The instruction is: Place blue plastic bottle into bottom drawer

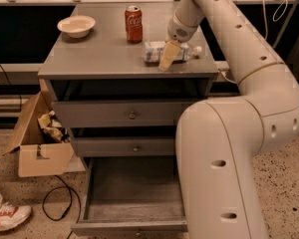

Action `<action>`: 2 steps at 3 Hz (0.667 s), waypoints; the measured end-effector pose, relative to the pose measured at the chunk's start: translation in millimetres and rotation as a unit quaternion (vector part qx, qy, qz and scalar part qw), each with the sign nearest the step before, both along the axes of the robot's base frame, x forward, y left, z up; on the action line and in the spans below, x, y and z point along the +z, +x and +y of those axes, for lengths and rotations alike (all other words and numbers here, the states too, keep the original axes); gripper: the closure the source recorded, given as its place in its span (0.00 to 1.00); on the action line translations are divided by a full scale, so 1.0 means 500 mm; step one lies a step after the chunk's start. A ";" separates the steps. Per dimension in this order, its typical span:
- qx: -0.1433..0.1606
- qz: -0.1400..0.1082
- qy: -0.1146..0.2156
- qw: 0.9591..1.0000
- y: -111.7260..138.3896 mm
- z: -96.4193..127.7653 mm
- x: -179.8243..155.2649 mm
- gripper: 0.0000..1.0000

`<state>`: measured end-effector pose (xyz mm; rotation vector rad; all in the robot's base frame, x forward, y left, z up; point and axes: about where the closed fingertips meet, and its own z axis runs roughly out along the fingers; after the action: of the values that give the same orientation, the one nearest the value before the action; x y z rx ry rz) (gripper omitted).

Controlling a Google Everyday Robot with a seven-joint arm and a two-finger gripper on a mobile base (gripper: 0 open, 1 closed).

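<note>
The blue plastic bottle [157, 52] lies on its side on the grey cabinet top, right of centre, with its white cap [197, 49] pointing right. My gripper [168, 55] has come down from above onto the middle of the bottle, and its cream tip covers part of the label. The bottom drawer [132, 193] is pulled fully out at floor level. Its inside is bare, and my arm's bulky lower link hides its right side.
A red Coca-Cola can [133, 24] stands just behind and left of the bottle. A cream bowl [76, 25] sits at the top's back left. Two upper drawers [132, 115] are closed. An open cardboard box [37, 138], a black cable and a shoe [5, 218] lie on the floor to the left.
</note>
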<state>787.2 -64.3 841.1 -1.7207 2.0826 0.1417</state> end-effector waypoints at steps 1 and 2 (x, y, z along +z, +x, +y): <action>0.008 0.007 0.000 1.000 0.001 0.017 -0.009 0.42; 0.013 0.005 0.003 1.000 -0.001 0.025 0.000 0.65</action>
<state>787.0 -51.9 840.9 -1.7475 2.0658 0.1647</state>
